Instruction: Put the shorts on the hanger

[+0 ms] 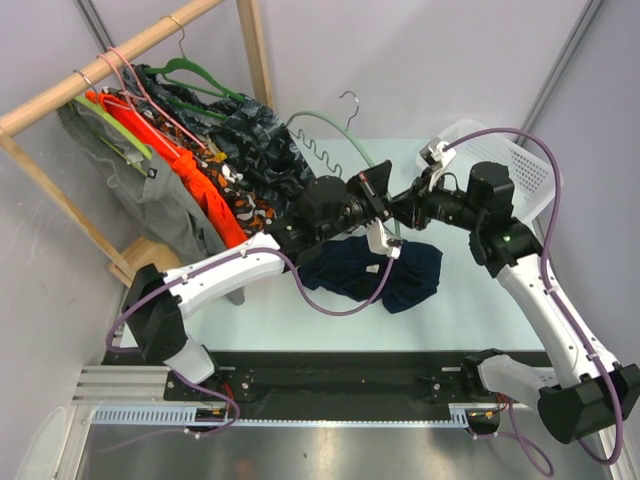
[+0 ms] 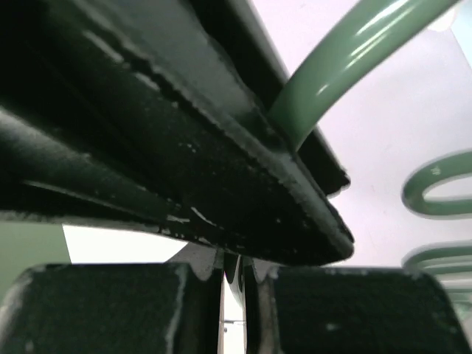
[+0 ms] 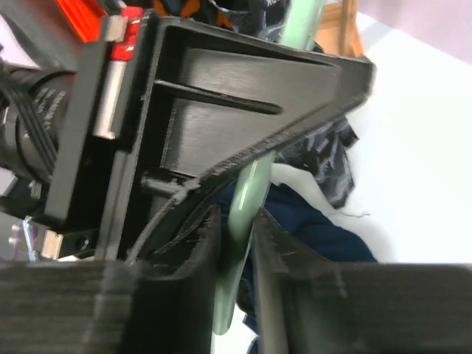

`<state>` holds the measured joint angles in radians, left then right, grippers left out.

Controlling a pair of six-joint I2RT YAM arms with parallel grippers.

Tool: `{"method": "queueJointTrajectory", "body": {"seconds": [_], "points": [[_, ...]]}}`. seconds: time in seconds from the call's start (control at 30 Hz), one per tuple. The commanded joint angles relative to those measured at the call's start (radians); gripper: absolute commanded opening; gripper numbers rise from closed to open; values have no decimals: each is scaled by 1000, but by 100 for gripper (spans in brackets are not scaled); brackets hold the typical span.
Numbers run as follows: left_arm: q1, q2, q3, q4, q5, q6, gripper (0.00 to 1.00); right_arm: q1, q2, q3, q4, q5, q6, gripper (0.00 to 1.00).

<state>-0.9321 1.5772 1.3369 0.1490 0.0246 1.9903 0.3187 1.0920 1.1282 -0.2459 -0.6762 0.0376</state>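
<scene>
The hanger point(image 1: 325, 114) is held up by the right gripper, jaws closing on its bar; the left gripper is shut beside it, and the bar is not between those jaws. The shorts point(image 1: 410, 270) are seen heaped beneath the hanger, not yet draped

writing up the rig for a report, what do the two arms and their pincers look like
The left arm and the right arm are alike: smooth white shells between chunky black joints, a purple cable looping alongside each. The right one shows a small green light. The left pincer and right pincer each have two black fingers with ridged edges.
</scene>
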Motion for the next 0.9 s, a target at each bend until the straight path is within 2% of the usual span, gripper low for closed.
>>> {"method": "queueJointTrajectory", "body": {"seconds": [0.0, 0.03, 0.07, 0.13, 0.17, 0.27, 0.33, 0.37, 0.43, 0.5, 0.6, 0.63, 0.7, 0.73, 0.77, 0.8, 0.87], "points": [[-10, -6, 27, 64, 15, 613, 7, 8, -3, 51, -23, 61, -35, 5], [-11, -5, 25, 69, 15, 610, 10, 8, -6, 53, -29, 69, -35, 0], [-11, -6, 22, 83, 15, 604, 18, 10, -9, 54, -42, 73, -59, 0], [-11, -14, 7, 95, 26, 582, 29, 0, -27, 58, -59, 78, -79, 0], [-11, -25, 2, 99, 29, 561, 41, -6, -33, 58, -75, 79, -81, 0], [-11, -54, -30, 87, 32, 524, 57, -58, -63, 58, -87, 55, -73, 0], [-11, -100, -68, 60, 44, 480, 64, -87, -81, 58, -85, 14, -58, 0], [-11, -114, -85, 52, 49, 466, 77, -119, -87, 58, -78, 3, -50, 0], [-10, -175, -149, 28, 49, 392, 85, -176, -103, 58, -72, -60, -42, 0], [-10, -227, -185, 5, 49, 328, 87, -213, -118, 58, -84, -92, -42, 0], [-10, -308, -173, -98, 69, 65, 92, -291, -132, 58, -134, -198, -51, 0], [-10, -325, -150, -141, 72, -146, 96, -306, -145, 58, -159, -256, -97, 0], [1, -361, -50, -277, 61, -386, 100, -311, -171, 58, -267, -289, -171, 0], [15, -371, -13, -336, 102, -620, 100, -311, -203, 58, -306, -319, -232, 0], [38, -387, 58, -391, 157, -719, 100, -311, -219, 58, -343, -339, -266, 0], [88, -416, 77, -423, 205, -895, 100, -311, -234, 59, -419, -350, -295, 0], [152, -450, 71, -433, 306, -1029, 100, -311, -292, 59, -492, -376, -381, 0]]}}
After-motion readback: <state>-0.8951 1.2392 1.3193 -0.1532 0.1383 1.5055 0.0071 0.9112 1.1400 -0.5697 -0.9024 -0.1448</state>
